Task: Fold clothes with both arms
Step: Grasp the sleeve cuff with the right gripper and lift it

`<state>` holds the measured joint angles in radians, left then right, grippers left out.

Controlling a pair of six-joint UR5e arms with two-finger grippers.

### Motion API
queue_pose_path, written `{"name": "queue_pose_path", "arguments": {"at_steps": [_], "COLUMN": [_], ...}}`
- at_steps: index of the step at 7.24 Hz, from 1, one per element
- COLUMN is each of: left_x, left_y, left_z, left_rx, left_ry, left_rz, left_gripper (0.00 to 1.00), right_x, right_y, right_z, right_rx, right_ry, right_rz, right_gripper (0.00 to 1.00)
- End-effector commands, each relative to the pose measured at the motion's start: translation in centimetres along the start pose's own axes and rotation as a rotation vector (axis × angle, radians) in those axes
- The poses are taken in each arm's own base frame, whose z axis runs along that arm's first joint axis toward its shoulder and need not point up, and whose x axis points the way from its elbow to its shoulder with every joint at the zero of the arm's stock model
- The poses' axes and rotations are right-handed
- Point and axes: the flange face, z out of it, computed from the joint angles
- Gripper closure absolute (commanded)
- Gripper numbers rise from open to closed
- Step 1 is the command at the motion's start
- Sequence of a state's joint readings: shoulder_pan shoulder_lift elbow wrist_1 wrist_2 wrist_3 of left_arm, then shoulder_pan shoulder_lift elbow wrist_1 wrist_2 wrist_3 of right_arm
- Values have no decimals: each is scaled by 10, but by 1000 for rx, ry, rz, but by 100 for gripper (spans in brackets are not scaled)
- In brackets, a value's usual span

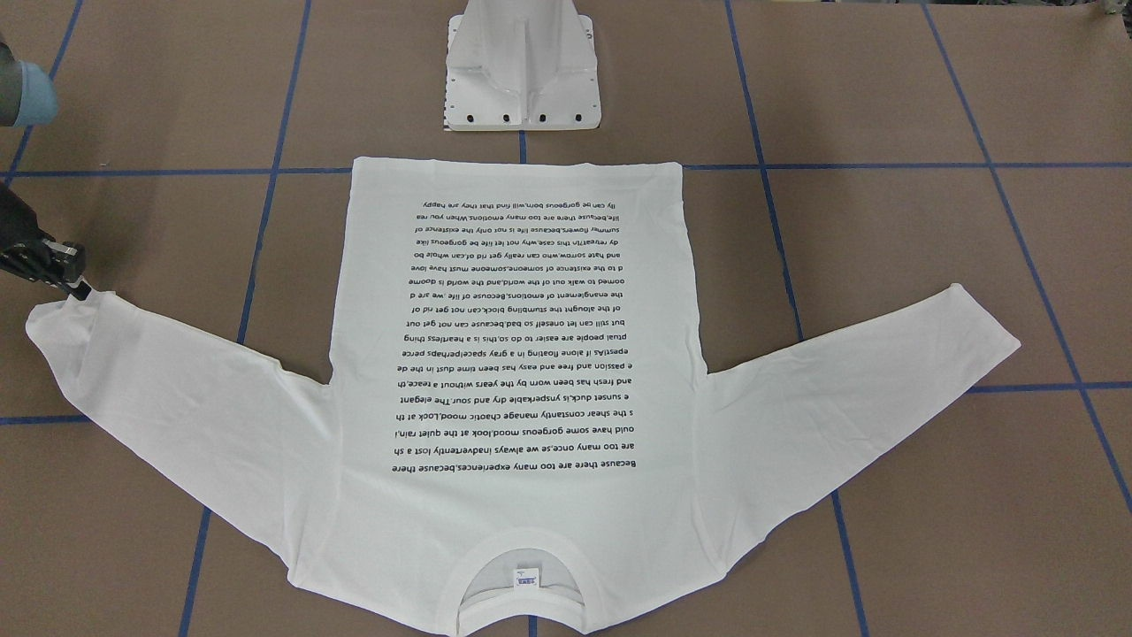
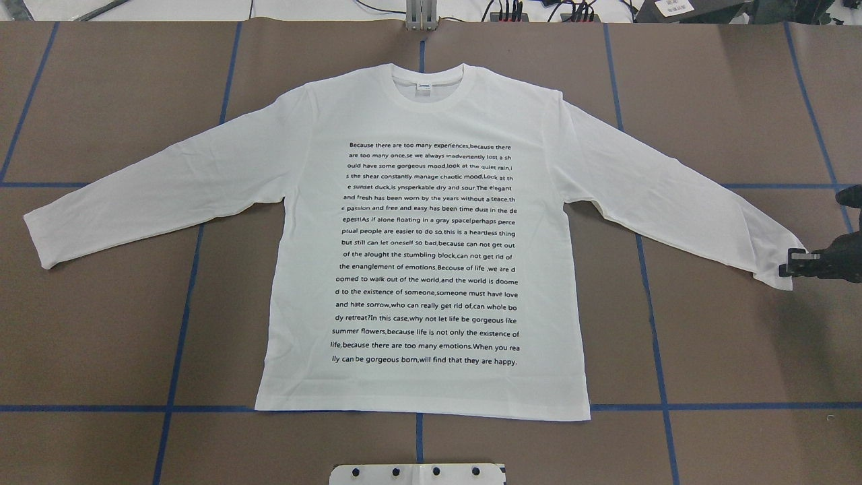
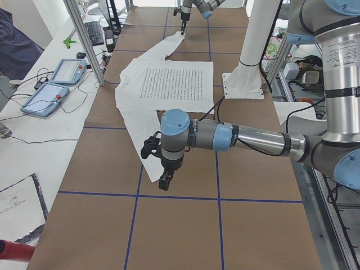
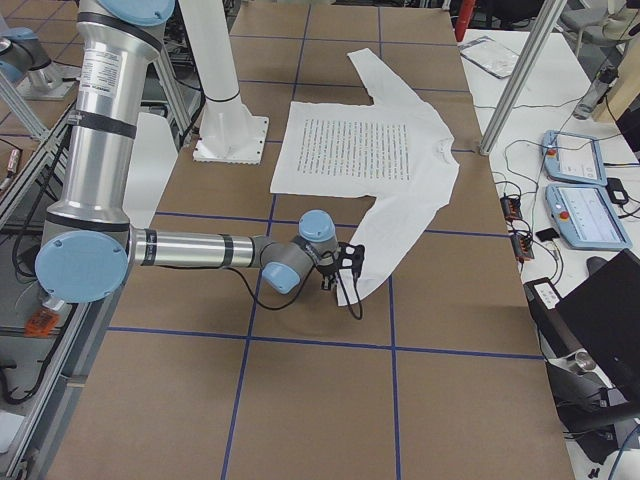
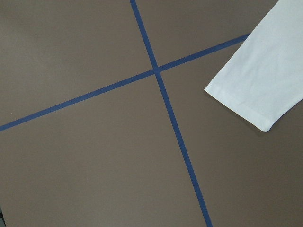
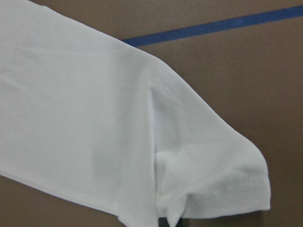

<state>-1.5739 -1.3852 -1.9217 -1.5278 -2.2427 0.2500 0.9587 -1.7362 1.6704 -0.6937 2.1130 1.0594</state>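
Note:
The white long-sleeved T-shirt (image 2: 424,242) lies flat on the brown table, black text up, collar (image 2: 427,84) on the far side from the robot, both sleeves spread out. My right gripper (image 2: 798,264) sits at the right sleeve's cuff (image 1: 53,314), shut on its edge. In the right wrist view the cuff (image 6: 213,189) is puckered at the pinch. My left gripper (image 3: 165,181) hangs just past the left sleeve's cuff (image 5: 246,94), apart from it. It shows only in the exterior left view, and it is open.
The white metal pedestal (image 1: 522,84) stands just behind the shirt's hem. Blue tape lines (image 5: 165,104) cross the table. Control tablets (image 3: 53,84) and cables lie on a side bench beyond aluminium posts (image 3: 84,39). A person (image 3: 14,45) stands at that bench.

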Motion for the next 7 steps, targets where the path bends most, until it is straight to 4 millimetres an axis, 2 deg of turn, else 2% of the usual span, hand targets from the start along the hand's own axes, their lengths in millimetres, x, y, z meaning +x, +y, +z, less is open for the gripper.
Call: {"name": "queue_pose_path", "arguments": {"at_steps": [1, 2, 3, 4, 6, 7], "left_x": [-1, -1, 0, 0, 0, 0], "left_y": [0, 0, 0, -1, -1, -1], "left_z": [1, 1, 1, 0, -1, 0], "left_rx": [-2, -2, -1, 1, 2, 1], "left_ry": [2, 2, 2, 1, 1, 1], "left_rz": [-2, -2, -1, 0, 1, 0], "left_gripper": [0, 0, 0, 0, 0, 0], "right_x": [-90, -138, -203, -276, -350, -406], "right_y": [-50, -76, -110, -148, -172, -177], "right_z": [-12, -15, -16, -18, -18, -6], "right_rx": [114, 149, 170, 190, 225, 232], "right_ry": [-106, -154, -191, -233, -253, -266], "right_rz": [-79, -112, -137, -163, -195, -218], "right_gripper": [100, 100, 100, 100, 100, 100]}}
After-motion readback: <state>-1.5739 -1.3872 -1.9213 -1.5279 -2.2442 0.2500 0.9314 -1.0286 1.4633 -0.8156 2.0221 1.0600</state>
